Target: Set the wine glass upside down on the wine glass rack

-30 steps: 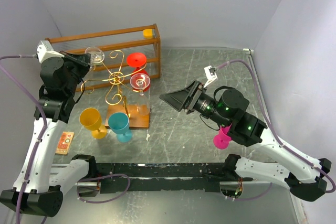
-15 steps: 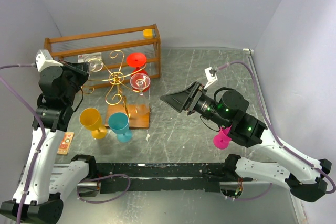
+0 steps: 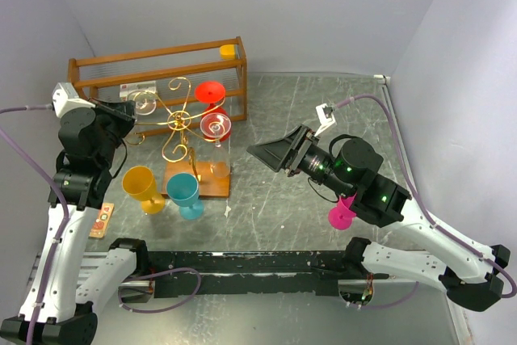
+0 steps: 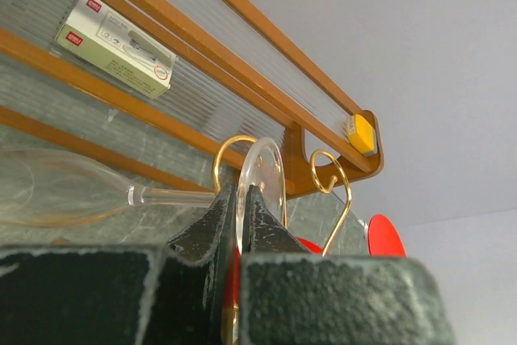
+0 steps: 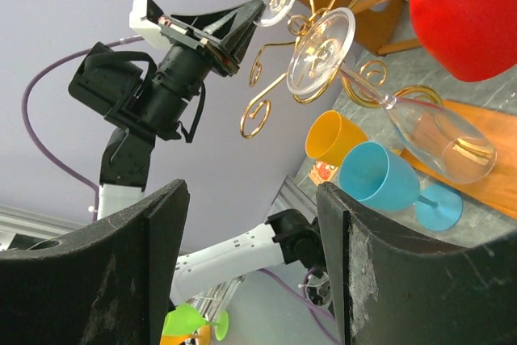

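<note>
Table (image 3: 323, 119): 1 gold rack (image 3: 179, 123), 2 clear wine glasses (image 3: 215, 125).

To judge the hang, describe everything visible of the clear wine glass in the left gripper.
The clear wine glass looks like transparent glass: flat round foot, thin stem, wide bowl. The left gripper is shut on the foot's edge; the stem runs sideways to the bowl. The foot sits among curls of the thin gold wire rack; contact unclear.

Gold wine glass rack (image 3: 179, 123), clear wine glass (image 4: 56, 187) (orange-brown crate (image 3: 161, 52))
</note>
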`<state>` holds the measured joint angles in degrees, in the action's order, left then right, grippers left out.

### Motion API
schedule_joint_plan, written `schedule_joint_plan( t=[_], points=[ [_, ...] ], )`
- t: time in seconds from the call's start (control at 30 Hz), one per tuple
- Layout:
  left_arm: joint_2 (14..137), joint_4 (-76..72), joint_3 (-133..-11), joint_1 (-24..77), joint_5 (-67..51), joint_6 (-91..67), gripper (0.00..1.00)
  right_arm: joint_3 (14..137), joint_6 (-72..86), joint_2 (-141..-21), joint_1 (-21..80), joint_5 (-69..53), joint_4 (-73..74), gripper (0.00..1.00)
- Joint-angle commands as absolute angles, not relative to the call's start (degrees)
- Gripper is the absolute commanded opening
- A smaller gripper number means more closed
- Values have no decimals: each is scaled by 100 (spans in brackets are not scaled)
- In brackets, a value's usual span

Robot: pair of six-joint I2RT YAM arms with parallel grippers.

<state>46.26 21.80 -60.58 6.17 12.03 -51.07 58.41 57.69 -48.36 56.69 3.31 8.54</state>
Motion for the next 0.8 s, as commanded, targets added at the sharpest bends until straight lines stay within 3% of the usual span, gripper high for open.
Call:
schedule_joint_plan(
  t=[0.0,0.57,0.77],
  points=[
    [4565,2451,-6051,562,1361,-5063,10,5776,5791,-4783,5669,450,935,65],
    [4566,3165,-6243,565,1568,-4787,36,5813,5694,-4825,5674,671,1135,65],
    [4486,3544,-6504,562,1593,-4328,57,5903,5377,-4815,5669,1341,1829,66]
  ],
)
